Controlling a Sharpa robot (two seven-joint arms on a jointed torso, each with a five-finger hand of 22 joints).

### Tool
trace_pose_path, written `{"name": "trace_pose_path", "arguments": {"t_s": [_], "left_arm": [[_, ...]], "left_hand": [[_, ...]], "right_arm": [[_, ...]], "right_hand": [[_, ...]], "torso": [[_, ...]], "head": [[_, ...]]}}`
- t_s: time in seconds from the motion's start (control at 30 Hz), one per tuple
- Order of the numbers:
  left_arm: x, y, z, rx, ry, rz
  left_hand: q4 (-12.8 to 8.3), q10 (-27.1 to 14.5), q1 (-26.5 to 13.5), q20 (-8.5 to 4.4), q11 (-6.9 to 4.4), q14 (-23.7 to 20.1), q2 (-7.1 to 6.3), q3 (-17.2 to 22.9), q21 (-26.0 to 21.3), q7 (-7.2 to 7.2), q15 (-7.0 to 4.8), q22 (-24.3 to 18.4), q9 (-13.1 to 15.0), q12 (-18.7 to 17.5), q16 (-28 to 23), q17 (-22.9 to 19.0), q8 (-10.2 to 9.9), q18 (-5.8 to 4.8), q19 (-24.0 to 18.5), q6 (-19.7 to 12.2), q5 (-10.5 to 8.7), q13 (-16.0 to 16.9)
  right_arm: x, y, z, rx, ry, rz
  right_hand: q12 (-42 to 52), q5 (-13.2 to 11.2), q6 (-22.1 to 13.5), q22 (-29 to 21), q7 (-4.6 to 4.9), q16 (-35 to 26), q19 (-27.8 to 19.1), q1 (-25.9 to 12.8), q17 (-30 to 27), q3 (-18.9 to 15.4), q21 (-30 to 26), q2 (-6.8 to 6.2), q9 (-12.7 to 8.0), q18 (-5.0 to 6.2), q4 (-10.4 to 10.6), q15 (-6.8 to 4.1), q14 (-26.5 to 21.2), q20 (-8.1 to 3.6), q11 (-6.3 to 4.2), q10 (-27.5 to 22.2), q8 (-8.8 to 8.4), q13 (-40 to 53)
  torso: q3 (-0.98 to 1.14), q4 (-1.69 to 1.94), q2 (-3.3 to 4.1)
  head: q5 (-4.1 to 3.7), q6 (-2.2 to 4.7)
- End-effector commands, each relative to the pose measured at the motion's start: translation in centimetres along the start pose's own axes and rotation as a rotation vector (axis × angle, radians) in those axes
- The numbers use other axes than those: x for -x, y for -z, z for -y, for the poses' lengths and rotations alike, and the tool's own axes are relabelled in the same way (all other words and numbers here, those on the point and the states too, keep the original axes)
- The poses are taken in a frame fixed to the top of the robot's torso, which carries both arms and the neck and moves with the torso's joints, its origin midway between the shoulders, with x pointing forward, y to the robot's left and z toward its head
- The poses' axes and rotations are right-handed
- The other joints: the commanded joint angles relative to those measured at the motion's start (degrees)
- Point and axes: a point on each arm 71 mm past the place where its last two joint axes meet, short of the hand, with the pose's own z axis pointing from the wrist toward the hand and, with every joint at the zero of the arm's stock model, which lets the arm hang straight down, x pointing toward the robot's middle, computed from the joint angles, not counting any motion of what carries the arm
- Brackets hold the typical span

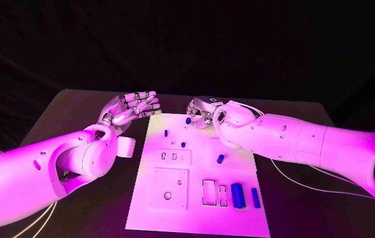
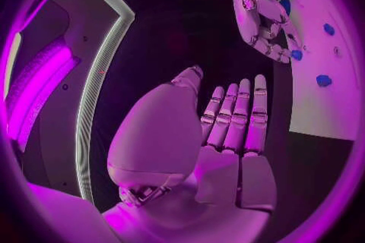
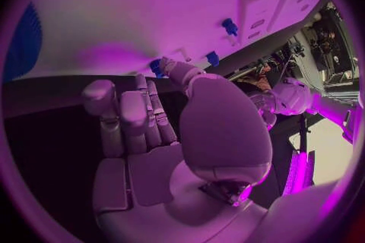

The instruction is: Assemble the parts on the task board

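Here the right hand [image 1: 205,111], fingers curled with fingertips at a small upright blue peg [image 1: 187,120], is nearer it than the open, empty left hand [image 1: 131,108]; whether it grips is unclear.

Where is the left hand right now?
In the head view, the left hand hovers open just off the task board's far left corner, opposite the right hand.

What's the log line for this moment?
left hand: open, beside task board | right hand: fingers at blue part, far edge | grasp: unclear
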Motion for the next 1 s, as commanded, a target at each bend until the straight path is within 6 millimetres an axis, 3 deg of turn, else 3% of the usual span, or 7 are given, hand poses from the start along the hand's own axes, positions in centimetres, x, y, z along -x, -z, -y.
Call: {"name": "trace_pose_path", "arguments": {"t_s": [0.03,0.13,0.33,0.6,0.67,0.73,1.0], "left_arm": [[-0.1,-0.1,0.1,-0.001,0.008,-0.013],[0.0,-0.1,0.1,0.0,0.007,-0.009],[0.5,0.0,0.1,0.002,0.002,0.003],[0.8,0.1,0.1,0.003,0.0,0.008],[0.8,0.1,0.1,0.004,0.0,0.009],[0.8,0.1,0.1,0.004,0.001,0.009],[0.9,0.0,0.1,0.004,0.003,0.006]], "left_hand": [[0.17,-0.39,-0.41,-0.07,-0.02,-0.34,-0.38,0.16,0.31,3.67,0.19,-0.08,-0.09,-0.37,-0.26,0.07,-0.28,0.76,0.4,-0.49,-0.35,-0.06],[0.17,-0.39,-0.41,-0.07,-0.02,-0.34,-0.38,0.16,0.31,3.67,0.19,-0.08,-0.09,-0.37,-0.26,0.07,-0.28,0.76,0.4,-0.49,-0.35,-0.06],[0.15,-0.49,-0.42,-0.06,0.0,-0.4,-0.37,0.18,0.3,3.7,0.21,-0.1,-0.14,-0.39,-0.3,0.08,-0.36,0.76,0.41,-0.74,-0.35,-0.07],[0.13,-0.55,-0.4,-0.06,0.02,-0.43,-0.36,0.21,0.3,3.71,0.22,-0.11,-0.14,-0.4,-0.33,0.09,-0.38,0.75,0.41,-0.74,-0.34,-0.07],[0.1,-0.59,-0.38,-0.05,0.03,-0.45,-0.35,0.24,0.29,3.71,0.23,-0.12,-0.15,-0.4,-0.34,0.1,-0.4,0.75,0.41,-0.73,-0.33,-0.07],[0.1,-0.59,-0.38,-0.05,0.03,-0.45,-0.35,0.24,0.29,3.71,0.23,-0.12,-0.15,-0.4,-0.34,0.1,-0.4,0.75,0.41,-0.73,-0.33,-0.07],[0.07,-0.65,-0.33,-0.05,0.04,-0.5,-0.35,0.28,0.28,3.69,0.25,-0.13,-0.16,-0.4,-0.38,0.11,-0.43,0.74,0.41,-0.78,-0.33,-0.07]], "right_arm": [[0.2,0.6,0.3,0.006,0.003,0.0],[0.7,1.5,0.9,0.006,-0.004,0.005],[2.7,5.3,3.2,-0.015,-0.125,0.058],[4.0,8.5,6.0,-0.028,-0.195,0.054],[4.1,9.0,6.8,-0.039,-0.189,0.03],[4.1,9.2,7.4,-0.052,-0.18,0.014],[3.9,9.2,9.7,-0.1,-0.129,-0.01]], "right_hand": [[1.77,0.32,-0.49,-1.71,-0.64,-0.6,-0.71,2.42,-1.31,-5.67,-2.05,0.81,-0.22,0.65,-0.26,0.16,-0.47,0.1,0.13,-1.68,-0.7,0.02],[3.64,0.62,-0.03,-1.54,-0.63,-0.42,-0.15,4.44,-1.42,-10.12,-2.44,1.87,-0.39,0.6,0.14,0.08,-0.39,0.06,0.01,-2.19,-1.02,0.09],[7.63,3.71,3.31,3.32,0.44,1.42,3.53,4.87,1.41,-9.58,1.11,2.67,-0.34,-0.41,1.23,-0.55,1.1,-0.47,-0.74,3.33,-0.24,0.69],[16.33,6.15,5.04,10.98,-0.98,5.46,8.25,3.98,7.94,-7.49,7.1,-1.05,-0.81,-1.92,1.82,-2.74,3.09,-2.2,-3.62,18.69,-0.41,5.21],[35.44,8.48,4.57,14.93,-1.69,9.79,10.56,3.9,16.01,-10.91,10.23,-1.77,-0.55,-2.85,1.5,-3.46,4.87,-3.14,-4.25,20.42,0.19,24.08],[62.5,9.0,2.34,17.38,-1.25,13.25,11.48,4.77,22.72,-15.0,11.82,0.3,0.01,-3.29,3.37,-2.53,5.54,-2.47,-3.41,17.19,2.05,54.12],[77.64,8.94,0.25,21.18,-0.17,16.56,13.63,6.13,30.66,-19.81,14.52,1.38,0.16,-4.02,6.59,-1.69,6.83,-1.64,-2.44,24.69,4.16,74.73]], "torso": [[0.04,-0.08,-0.13],[0.03,-0.23,-0.18],[0.04,-0.62,-0.4],[0.24,-1.43,-0.67],[0.37,-1.51,-0.63],[0.48,-1.6,-0.61],[0.26,-1.25,-0.67]], "head": [[0.21,0.15],[0.08,0.21],[-0.34,0.32],[-0.45,0.76],[-0.48,0.81],[-0.43,0.82],[-0.64,0.96]]}}
